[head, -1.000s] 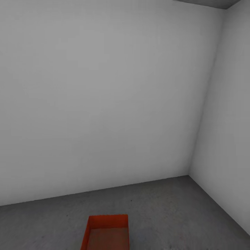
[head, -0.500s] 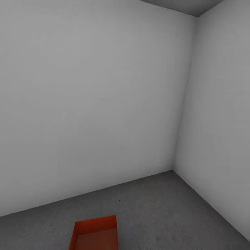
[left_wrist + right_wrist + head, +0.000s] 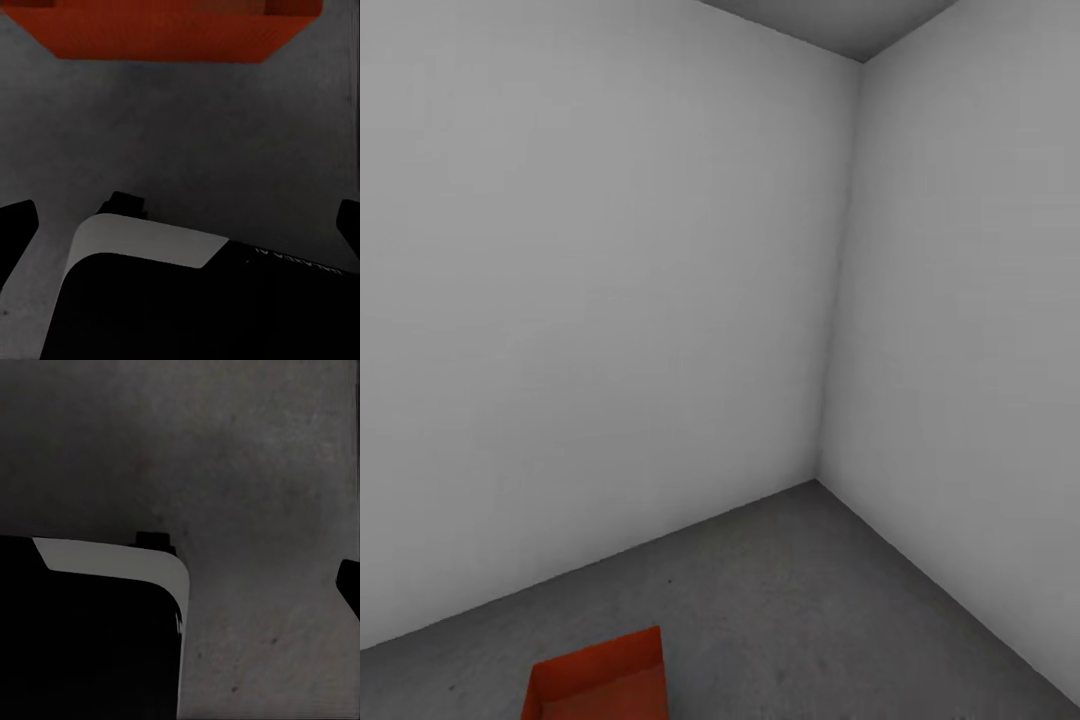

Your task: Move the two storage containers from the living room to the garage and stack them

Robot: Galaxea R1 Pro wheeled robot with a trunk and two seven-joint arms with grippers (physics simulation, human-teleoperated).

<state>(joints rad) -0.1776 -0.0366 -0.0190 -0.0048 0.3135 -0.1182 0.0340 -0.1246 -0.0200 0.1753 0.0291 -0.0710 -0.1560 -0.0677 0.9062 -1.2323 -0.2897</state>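
— Orange-red, at the left: one storage container [image 3: 598,677] sits open-topped on the floor [image 3: 790,600] of the garage, low in the head view and cut by its lower edge.

— Where is it relative to the left gripper [image 3: 184,229]?

— Out ahead of it, beyond the fingertips, with bare concrete between; the left wrist view catches its wall [image 3: 172,28] past that gap. The two dark fingertips [image 3: 15,225] stand far apart at the picture's edges, spread wide, nothing between them but floor.

— And the pale-edged black body under the gripper?

— Part of the robot's base [image 3: 150,292], close below the gripper.

— Moving right?

— White-grey walls [image 3: 580,300] meet in a corner [image 3: 835,300], right of the container.

— The right gripper?

— Only one fingertip [image 3: 349,585] shows at the edge, over mottled concrete [image 3: 247,472]; I cannot tell its opening. The container is not near it.
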